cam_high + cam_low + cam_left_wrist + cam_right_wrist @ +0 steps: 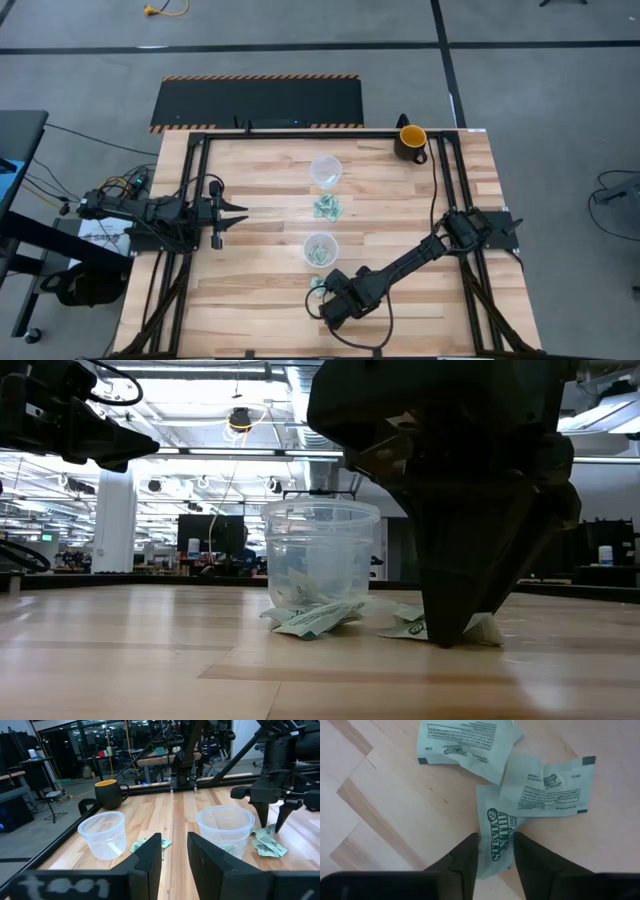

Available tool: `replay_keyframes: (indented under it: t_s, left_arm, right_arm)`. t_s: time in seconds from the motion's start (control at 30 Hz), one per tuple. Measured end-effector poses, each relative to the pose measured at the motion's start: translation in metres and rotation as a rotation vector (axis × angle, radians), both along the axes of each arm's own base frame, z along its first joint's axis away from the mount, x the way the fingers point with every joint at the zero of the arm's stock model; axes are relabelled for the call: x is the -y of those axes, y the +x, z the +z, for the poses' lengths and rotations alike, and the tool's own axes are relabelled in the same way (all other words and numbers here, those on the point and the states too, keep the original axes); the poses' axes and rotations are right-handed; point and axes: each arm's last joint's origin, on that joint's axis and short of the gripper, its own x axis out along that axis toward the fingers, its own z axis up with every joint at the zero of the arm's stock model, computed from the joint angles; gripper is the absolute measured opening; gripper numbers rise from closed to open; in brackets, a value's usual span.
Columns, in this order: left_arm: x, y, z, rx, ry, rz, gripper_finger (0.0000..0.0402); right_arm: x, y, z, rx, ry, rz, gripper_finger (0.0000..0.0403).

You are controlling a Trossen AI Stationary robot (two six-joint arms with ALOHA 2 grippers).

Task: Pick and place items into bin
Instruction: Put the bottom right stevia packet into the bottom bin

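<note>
The items are small pale green printed packets. One loose pile (328, 207) lies flat on the table between two clear plastic cups, and a few packets (465, 742) lie by my right gripper near the table's near edge. The near cup (321, 248) has packets inside; the far cup (326, 170) looks empty. My right gripper (322, 297) points down at the table, shut on one packet (495, 837). My left gripper (174, 851) is open and hovers over the table's left side (232, 212), touching nothing. My right gripper has one packet pinched between its two fingers (465, 855), which sit on its two long edges near one end (492, 862). The fingers come from above, pointing down, and lie across the packet. It rests on the table, its other end under a neighbouring packet (545, 787).
A dark mug with a yellow inside (411, 141) stands at the table's far right corner. Black rails (300, 132) run along the far edge and down both sides. Bare wood (260, 290) lies left of my right gripper.
</note>
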Motion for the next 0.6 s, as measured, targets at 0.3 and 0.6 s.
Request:
replay_keyframes:
  t_s: [0.3,0.6]
  left_arm:
    - [0.000,0.000,0.000,0.000,0.000,0.000,0.0084]
    - [0.000,0.000,0.000,0.000,0.000,0.000,0.0084]
  right_arm:
    - [-0.013,0.001,0.008,0.009,0.045,0.044,0.0107]
    - [-0.026,0.002,0.029,0.015,0.093,0.132,0.0106]
